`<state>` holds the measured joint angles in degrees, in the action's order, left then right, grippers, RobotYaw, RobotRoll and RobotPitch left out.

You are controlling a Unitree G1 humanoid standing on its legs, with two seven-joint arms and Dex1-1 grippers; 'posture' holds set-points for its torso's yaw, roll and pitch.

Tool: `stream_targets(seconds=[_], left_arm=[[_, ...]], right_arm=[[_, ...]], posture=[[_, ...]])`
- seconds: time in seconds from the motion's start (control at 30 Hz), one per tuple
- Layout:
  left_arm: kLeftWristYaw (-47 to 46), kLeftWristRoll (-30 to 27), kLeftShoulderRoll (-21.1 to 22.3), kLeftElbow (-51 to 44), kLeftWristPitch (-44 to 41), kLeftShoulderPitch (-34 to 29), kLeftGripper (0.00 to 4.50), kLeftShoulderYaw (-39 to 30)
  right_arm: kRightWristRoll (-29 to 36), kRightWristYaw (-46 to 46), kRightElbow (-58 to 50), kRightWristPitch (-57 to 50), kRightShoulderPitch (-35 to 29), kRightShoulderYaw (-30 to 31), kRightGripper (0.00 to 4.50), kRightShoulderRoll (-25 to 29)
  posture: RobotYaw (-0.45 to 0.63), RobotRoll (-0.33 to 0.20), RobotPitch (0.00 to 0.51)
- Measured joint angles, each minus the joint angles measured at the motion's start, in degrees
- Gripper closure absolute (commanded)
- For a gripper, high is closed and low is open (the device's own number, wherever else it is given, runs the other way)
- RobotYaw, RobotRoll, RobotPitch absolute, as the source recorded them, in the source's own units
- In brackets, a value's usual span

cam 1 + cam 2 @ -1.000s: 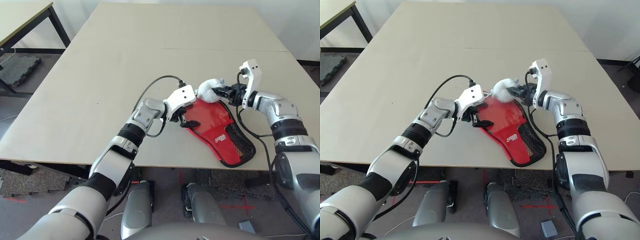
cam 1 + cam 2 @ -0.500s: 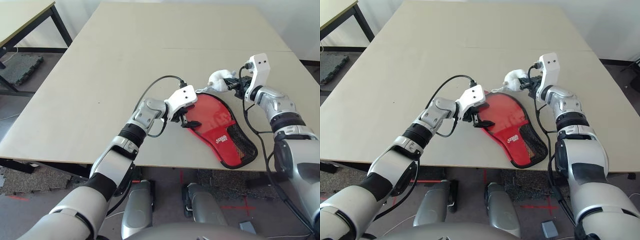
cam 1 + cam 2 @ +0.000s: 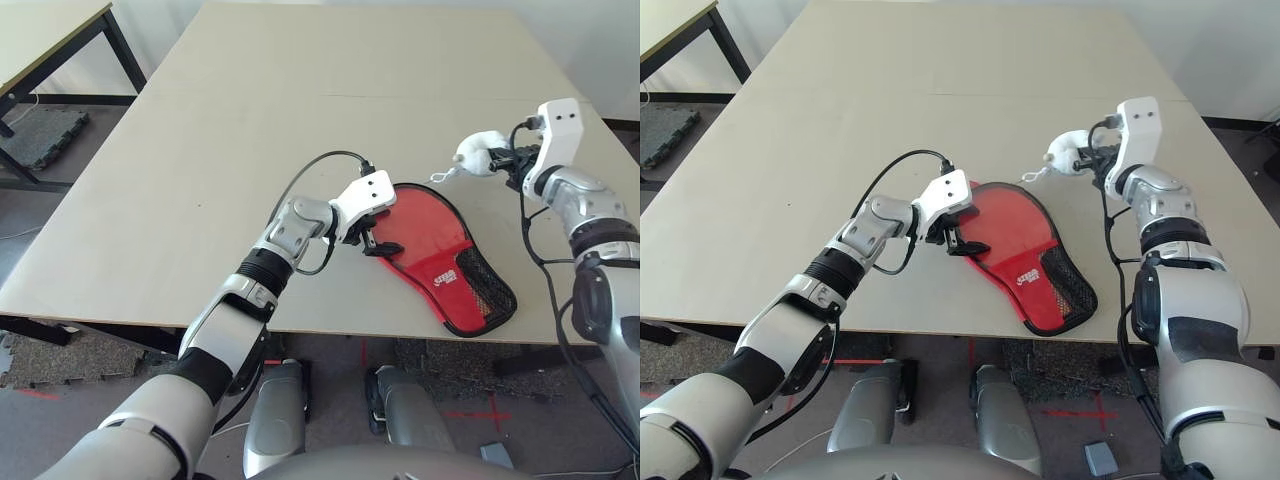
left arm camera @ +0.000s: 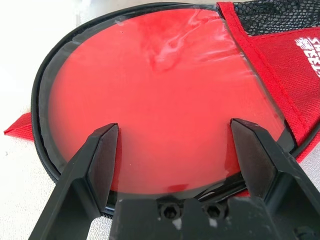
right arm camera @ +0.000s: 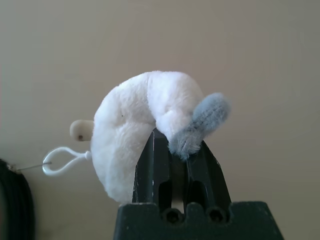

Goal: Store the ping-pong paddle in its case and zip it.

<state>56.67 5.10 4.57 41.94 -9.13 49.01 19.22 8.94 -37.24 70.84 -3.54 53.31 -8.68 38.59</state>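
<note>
My forearms are silver metal with black ribbed bands at the joints. Each wrist ends in a white boxy housing, and a thin black cable loops from it back along the arm. My left hand (image 4: pixel 172 150) has two flat black fingers (image 4: pixel 97 165), wedge-shaped, with two small screws set in the black base between them. My right hand (image 5: pixel 172 150) has the same black fingers and paired screws.

My left gripper (image 4: pixel 172 145) is spread wide and angled down, while my right gripper (image 5: pixel 172 150) is pinched shut, arm out right.
</note>
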Motion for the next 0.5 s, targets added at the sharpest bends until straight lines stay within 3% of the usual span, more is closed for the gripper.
stream_targets(seconds=[0.23,0.5], left_arm=[[0.01,0.02,-0.29,1.82,1.08,0.74,0.00,0.00],[0.08,0.08,-0.93,4.05,2.35,1.76,0.00,0.18]], right_arm=[[0.74,-11.00,-4.91,-3.85,-7.50,-0.97,4.50,4.58],[6.55,-25.60,-24.30,-17.18,-22.44,-1.59,4.50,10.35]], posture=[[0.00,0.000,0.131],[-0.03,0.000,0.135]])
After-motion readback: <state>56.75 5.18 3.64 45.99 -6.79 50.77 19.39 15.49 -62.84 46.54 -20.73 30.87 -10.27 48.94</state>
